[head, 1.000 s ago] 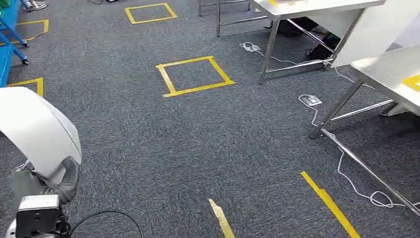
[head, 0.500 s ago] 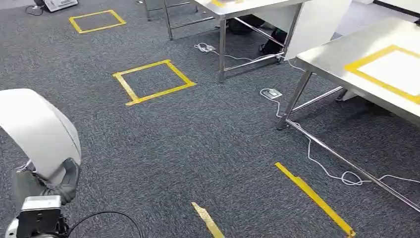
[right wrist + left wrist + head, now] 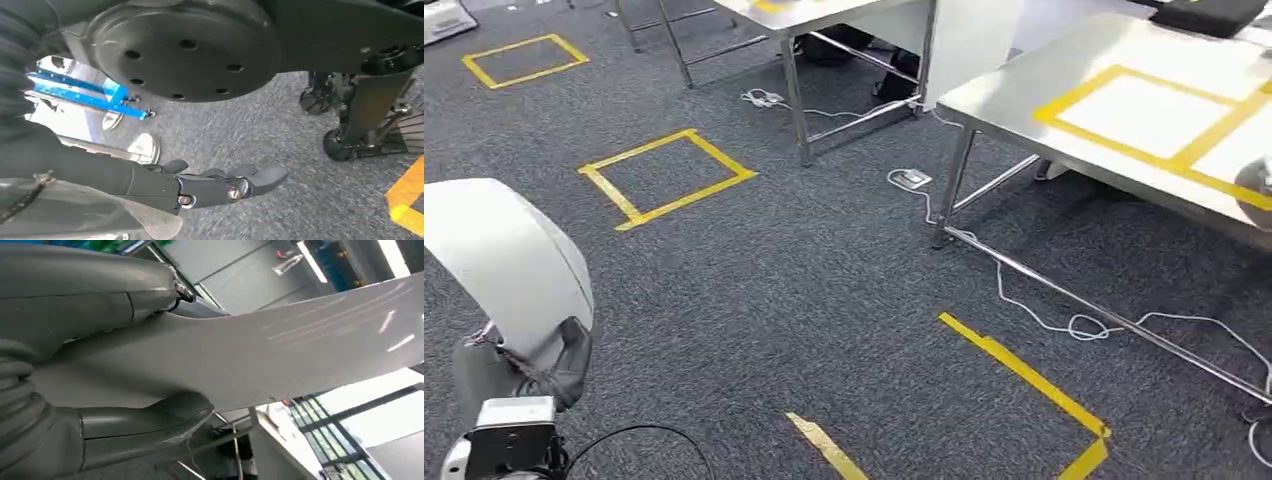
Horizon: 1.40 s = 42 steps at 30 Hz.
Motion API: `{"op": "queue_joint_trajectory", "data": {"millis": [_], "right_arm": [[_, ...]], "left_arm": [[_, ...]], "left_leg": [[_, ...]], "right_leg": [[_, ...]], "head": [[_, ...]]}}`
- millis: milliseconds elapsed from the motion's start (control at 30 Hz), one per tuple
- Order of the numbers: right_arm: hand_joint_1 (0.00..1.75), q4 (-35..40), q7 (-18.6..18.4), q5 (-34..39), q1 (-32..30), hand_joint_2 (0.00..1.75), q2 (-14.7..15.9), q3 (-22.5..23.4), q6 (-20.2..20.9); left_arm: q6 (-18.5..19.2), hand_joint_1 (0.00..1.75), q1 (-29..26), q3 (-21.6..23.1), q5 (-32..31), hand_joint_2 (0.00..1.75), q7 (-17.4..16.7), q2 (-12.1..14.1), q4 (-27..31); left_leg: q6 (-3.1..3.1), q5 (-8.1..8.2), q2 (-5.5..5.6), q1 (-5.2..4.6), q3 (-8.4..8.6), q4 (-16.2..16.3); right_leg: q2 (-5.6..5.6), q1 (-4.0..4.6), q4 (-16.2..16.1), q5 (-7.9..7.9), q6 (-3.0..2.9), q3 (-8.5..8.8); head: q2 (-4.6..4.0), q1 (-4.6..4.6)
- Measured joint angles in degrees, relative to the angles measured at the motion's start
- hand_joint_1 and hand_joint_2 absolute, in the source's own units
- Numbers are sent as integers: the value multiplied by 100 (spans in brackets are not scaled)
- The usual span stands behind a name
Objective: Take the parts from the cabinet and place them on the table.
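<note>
In the head view my left hand [image 3: 536, 362] is at the lower left and grips a large white curved part [image 3: 504, 260] that stands up above it. The left wrist view shows the same white part [image 3: 300, 340] clamped between the thumb and fingers of the left hand [image 3: 117, 427]. A steel table [image 3: 1024, 90] marked with yellow tape rectangles [image 3: 1079, 92] stands at the right, away from the part. My right hand [image 3: 215, 185] hangs over the grey carpet with its fingers stretched out and nothing in it.
A second steel table [image 3: 809, 12] stands at the back. Yellow tape squares [image 3: 664, 178] and strips [image 3: 1024, 375] mark the carpet. A white cable [image 3: 1034, 310] and a floor socket [image 3: 911, 180] lie by the table's legs. A blue frame [image 3: 85, 90] shows behind the right hand.
The whole picture has slid left, so the camera has turned right and the taped table fills more of the right side. My left hand still holds the white part the same way.
</note>
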<state>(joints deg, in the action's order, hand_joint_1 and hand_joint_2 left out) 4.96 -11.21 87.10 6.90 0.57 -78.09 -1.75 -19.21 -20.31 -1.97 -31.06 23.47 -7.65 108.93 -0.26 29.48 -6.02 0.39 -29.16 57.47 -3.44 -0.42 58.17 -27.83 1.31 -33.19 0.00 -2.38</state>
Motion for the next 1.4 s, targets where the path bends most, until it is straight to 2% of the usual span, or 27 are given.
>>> {"op": "queue_joint_trajectory", "data": {"millis": [67,100,167,233,267,300,367,400,433,467,567,633,667,733,767,800,900,933,967,1000,1100,1167,1233,1267,1300,1367,1400], "right_arm": [[0,0,0,0,-3,175,0,0,0],[0,0,-7,0,2,175,0,0,2],[0,0,-7,0,22,175,4,-2,0],[0,0,-4,-2,17,175,4,-9,9],[0,0,-4,-2,10,175,4,-18,20],[0,0,-24,-2,1,175,4,-28,31],[0,2,-22,-4,-2,175,4,-37,44],[0,4,-22,-7,-1,175,4,-42,57],[0,7,-22,-7,6,175,-2,-48,66],[0,7,-22,-7,3,175,0,-55,81],[0,9,-33,-9,-32,175,7,-87,114],[0,13,-66,-9,-10,175,26,-94,133],[0,15,-66,-9,21,175,26,-103,151],[0,18,-44,-9,34,175,26,-129,171],[0,20,1,-9,24,175,28,-133,190],[0,20,102,-9,26,175,35,-136,201],[0,20,151,-7,-6,175,39,-149,199],[0,22,142,-7,-14,175,37,-155,201],[0,24,144,-7,-6,175,37,-164,203],[0,24,144,-7,-12,175,39,-168,203],[0,24,96,-7,-24,175,39,-179,208],[0,24,98,-7,-1,175,42,-181,214],[0,24,116,-7,2,175,46,-184,216],[0,24,116,-7,-5,175,46,-186,216],[0,24,114,-7,-10,175,44,-188,216],[0,24,87,-7,-21,175,44,-190,216],[0,24,87,-7,-16,175,44,-190,216]], "left_arm": [[0,175,26,4,0,175,4,2,0],[9,175,47,15,-2,175,13,15,0],[11,175,40,24,-2,175,37,46,-2],[13,175,40,52,2,175,44,74,-9],[20,175,40,70,2,175,55,90,-9],[28,175,43,96,9,175,61,98,-9],[35,175,57,127,9,175,81,129,-9],[44,175,68,157,15,175,87,142,-9],[46,175,75,173,15,175,90,151,-11],[46,175,97,201,17,175,96,155,-9],[44,175,136,293,35,175,98,192,-11],[39,175,149,348,42,175,98,199,-11],[39,175,151,378,42,175,98,203,-11],[24,175,153,424,44,175,96,225,-13],[22,175,155,444,46,175,96,236,-17],[20,175,156,465,48,175,94,242,-26],[-9,175,171,546,52,175,85,278,-35],[-15,175,171,566,55,175,83,284,-37],[-28,175,182,577,55,175,81,291,-37],[-28,175,186,586,55,175,74,293,-39],[-41,175,224,634,55,175,68,343,-46],[-50,175,249,669,57,175,72,387,-50],[-48,175,243,678,74,175,72,424,-63],[-50,175,244,684,98,175,72,433,-70],[-48,175,244,691,105,175,72,448,-72],[-48,175,245,715,107,175,72,472,-76],[-48,175,245,719,107,175,74,483,-77]], "left_leg": [[-86,65,-37,47,50,-4],[-110,170,291,69,33,141],[-99,578,520,68,-355,951],[-82,821,546,61,-863,1843],[-63,748,547,55,-960,1923],[-24,528,551,46,-933,1754],[90,-102,641,3,-634,883],[153,-351,797,-24,-474,408],[202,-258,943,-21,-421,283],[160,-200,916,-27,-351,149],[227,-221,850,-47,-268,14],[260,-212,787,-14,-167,-36],[281,-191,735,-16,-160,-35],[279,-135,641,-19,-135,-35],[274,-105,607,-16,-106,-35],[261,-68,576,-10,-60,-35],[195,74,510,13,130,-35],[152,118,492,1,161,-42],[107,149,482,-7,153,-13],[68,184,463,-12,155,-19],[-10,169,467,16,194,208],[-49,228,529,25,-185,917],[-76,638,529,25,-698,1645],[-78,807,530,23,-876,1813],[-72,814,531,22,-948,1764],[-8,402,569,7,-862,1227],[47,-16,672,-8,-759,759]], "right_leg": [[130,-14,-32,4,-96,49],[193,-23,-46,-6,-135,75],[326,-17,-46,-22,-183,103],[490,16,-44,-51,-223,133],[568,29,-44,-65,-235,159],[650,42,-44,-87,-235,196],[795,57,-45,-124,-225,276],[854,55,-47,-148,-217,301],[893,95,-26,-185,-178,277],[956,54,-29,-190,-142,268],[964,31,-11,-90,-29,297],[571,53,215,-282,24,159],[463,35,559,-440,51,-50],[403,6,1435,-762,115,-621],[396,-6,1609,-763,139,-778],[384,-24,1515,-617,147,-789],[281,-53,233,261,148,-284],[183,-21,104,174,152,-225],[148,9,-9,-38,64,-217],[169,33,32,72,-8,-160],[260,6,-3,24,-132,-11],[315,1,-12,-36,-214,93],[416,14,-12,-114,-236,172],[473,24,-12,-153,-239,222],[541,30,-12,-198,-236,283],[677,40,-12,-284,-230,418],[747,44,-14,-329,-222,485]], "head": [[0,0],[0,26],[0,59],[0,61],[0,59],[0,61],[0,63],[0,70],[0,52],[0,74],[0,59],[-4,11],[-2,-20],[-2,-13],[0,-17],[0,-11],[-2,-20],[0,-24],[0,-29],[0,-13],[0,22],[0,48],[0,46],[0,59],[0,55],[0,68],[0,68]]}}
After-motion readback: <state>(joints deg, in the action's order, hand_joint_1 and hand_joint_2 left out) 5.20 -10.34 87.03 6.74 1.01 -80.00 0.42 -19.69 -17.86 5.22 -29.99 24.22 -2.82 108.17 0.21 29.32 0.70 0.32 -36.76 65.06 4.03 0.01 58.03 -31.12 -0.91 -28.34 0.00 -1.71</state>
